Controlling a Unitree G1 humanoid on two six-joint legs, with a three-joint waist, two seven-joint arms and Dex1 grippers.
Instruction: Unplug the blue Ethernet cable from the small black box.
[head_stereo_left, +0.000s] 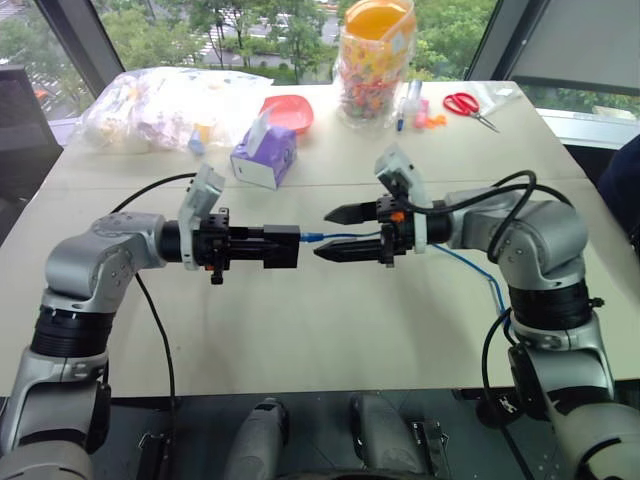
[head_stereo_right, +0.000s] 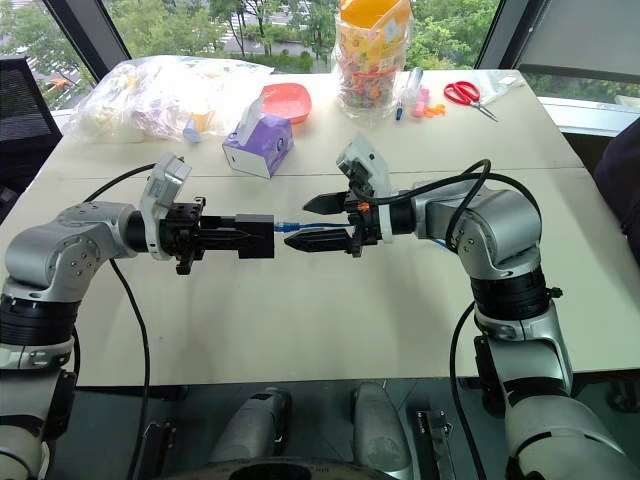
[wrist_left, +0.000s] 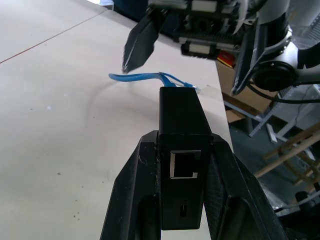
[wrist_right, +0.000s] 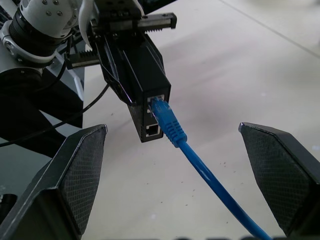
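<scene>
From the head cameras we see a pale table (head_stereo_left: 300, 330); above it our left gripper (head_stereo_left: 262, 247) is clamped on the small black box (head_stereo_left: 281, 246), holding it level in the air and pointing toward the right arm; the blue Ethernet cable (head_stereo_left: 335, 238) is plugged into the box's outer end and runs between the spread fingers of our right gripper (head_stereo_left: 345, 232), then trails past the right arm toward the table's edge; the right gripper's jaws stand wide apart, one above and one below the cable, touching nothing; farther back sit a purple tissue box (head_stereo_left: 264, 155), a red bowl (head_stereo_left: 290, 110), a clear bag of items (head_stereo_left: 170, 105), a jar of colourful sweets (head_stereo_left: 374, 65) and red-handled scissors (head_stereo_left: 468, 106).

In the left wrist view the two fingers pinch the box's sides; an empty port faces the camera; the cable curves away behind the box.

In the right wrist view the blue plug sits in the box's upper port; both textured pads flank it, well apart.
</scene>
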